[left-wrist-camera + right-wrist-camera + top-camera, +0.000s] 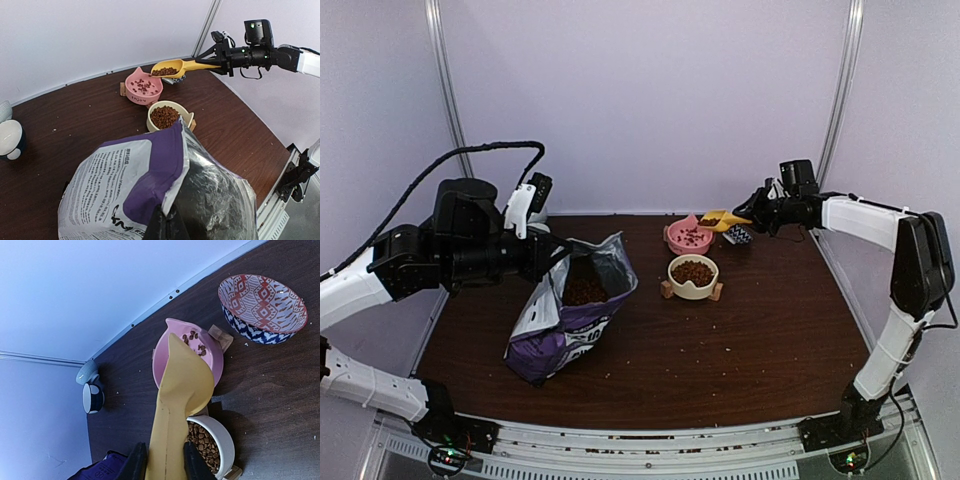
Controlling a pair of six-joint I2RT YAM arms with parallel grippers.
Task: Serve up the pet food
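Observation:
The purple pet food bag [567,325] stands open at centre left, brown kibble [584,291] showing inside. My left gripper [167,225] is shut on the bag's top edge [176,165] and holds it open. My right gripper [160,460] is shut on the handle of a yellow scoop [181,390]. The scoop [172,67] holds kibble and hangs above the pink bowl [142,87], which has a few pellets in it. The cream bowl [693,275] in front of it is full of kibble; it also shows in the right wrist view [210,442].
A red, white and blue patterned bowl [262,307] sits right of the pink bowl. A dark and white cup [10,140] stands at the table's back left [92,397]. Loose pellets lie scattered on the dark wooden table [760,340].

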